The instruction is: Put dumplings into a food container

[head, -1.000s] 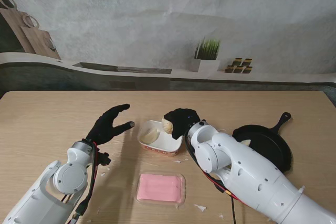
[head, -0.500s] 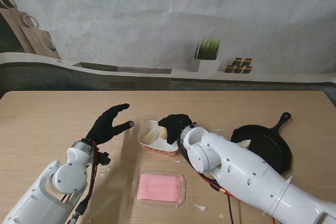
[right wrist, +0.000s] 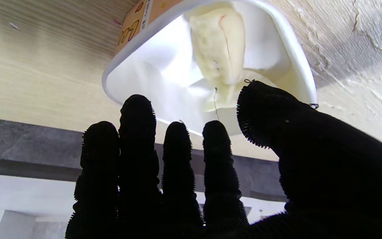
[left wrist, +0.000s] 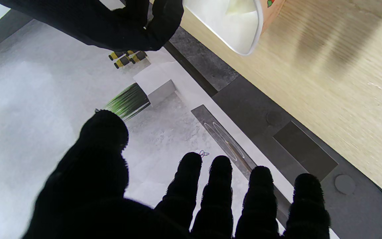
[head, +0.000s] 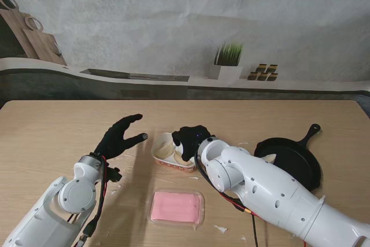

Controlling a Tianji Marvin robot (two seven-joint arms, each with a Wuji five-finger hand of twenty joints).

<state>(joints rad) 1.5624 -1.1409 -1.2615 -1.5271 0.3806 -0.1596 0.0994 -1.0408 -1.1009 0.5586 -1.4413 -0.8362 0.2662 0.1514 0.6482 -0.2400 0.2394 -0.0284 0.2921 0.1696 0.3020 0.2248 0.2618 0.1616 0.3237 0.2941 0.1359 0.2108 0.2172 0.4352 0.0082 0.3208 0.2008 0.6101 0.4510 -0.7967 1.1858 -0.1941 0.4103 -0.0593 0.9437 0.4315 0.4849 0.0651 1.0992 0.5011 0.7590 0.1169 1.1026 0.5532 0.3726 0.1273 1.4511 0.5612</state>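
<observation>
A white food container with a printed orange side stands mid-table. My black-gloved right hand hovers over its far right corner. In the right wrist view the right hand is open, fingers straight and thumb apart, holding nothing. A pale dumpling lies inside the container just past the fingertips. Another dumpling shows in the tub's left part. My left hand is open, fingers spread, raised to the left of the container and apart from it. The left wrist view shows the container and the right hand.
A black skillet with its handle pointing away lies to the right, partly behind my right arm. A pink lid lies nearer to me than the container. Small white scraps dot the table near both arms.
My right hand moved left and down over the container. The dumpling seen at its fingertips a second ago is no longer held. The left hand stayed still.
</observation>
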